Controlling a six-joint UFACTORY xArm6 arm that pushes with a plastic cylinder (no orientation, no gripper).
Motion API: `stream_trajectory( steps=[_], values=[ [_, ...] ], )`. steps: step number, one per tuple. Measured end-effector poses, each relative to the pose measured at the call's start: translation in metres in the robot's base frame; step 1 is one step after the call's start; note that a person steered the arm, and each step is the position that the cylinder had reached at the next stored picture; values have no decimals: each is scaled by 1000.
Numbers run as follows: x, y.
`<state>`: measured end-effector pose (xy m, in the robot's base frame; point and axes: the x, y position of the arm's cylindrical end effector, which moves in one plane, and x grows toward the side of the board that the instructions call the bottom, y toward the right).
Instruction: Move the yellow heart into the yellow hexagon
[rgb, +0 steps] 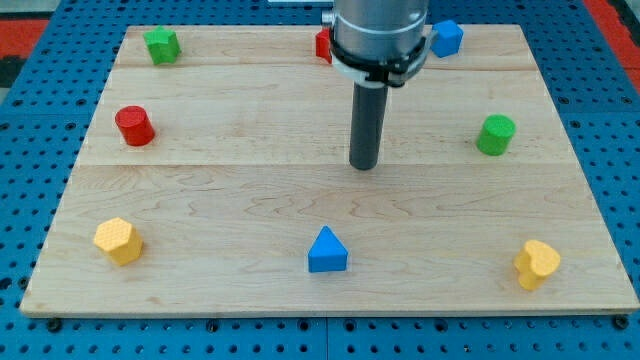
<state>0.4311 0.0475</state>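
Yellow heart (537, 263): one, near the table's bottom right corner, well apart from its target and from everything else.

Progress: nothing done as far as can be seen. The heart sits at one bottom corner, the yellow hexagon (118, 240) at the other, with the blue triangle (327, 250) between them along the bottom edge. My tip (364, 166) rests near the table's (220, 190) centre, touching no block and well apart from the heart. By my judgement the whole job remains: bring the tip round to the heart's right side, then push it leftward across the bottom, past or around the triangle, to the hexagon.

End effector: a plain rod with no jaws, so nothing to open or close; it holds nothing.

Count, left to right:
- Yellow hexagon, one, bottom left corner
- Red cylinder (134, 126), one, near the left edge, mid-height
- Green block (161, 45), one, top left corner, shape unclear
- Red block (323, 45), one, top edge, mostly hidden behind the arm
- Blue triangle, one, bottom edge, centre
- Blue block (446, 38), one, top edge, right of the arm, shape unclear
- Green cylinder (495, 134), one, near the right edge, mid-height
- Yellow heart, one

Totals: two yellow, two red, two green, two blue; eight blocks in all
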Motion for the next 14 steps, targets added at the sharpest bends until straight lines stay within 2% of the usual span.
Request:
stream_trajectory(
  steps=[3, 10, 11, 12, 14],
  values=[
    [-20, 29],
    [-20, 33],
    [-9, 40],
    [50, 95],
    [73, 209]
  ],
)
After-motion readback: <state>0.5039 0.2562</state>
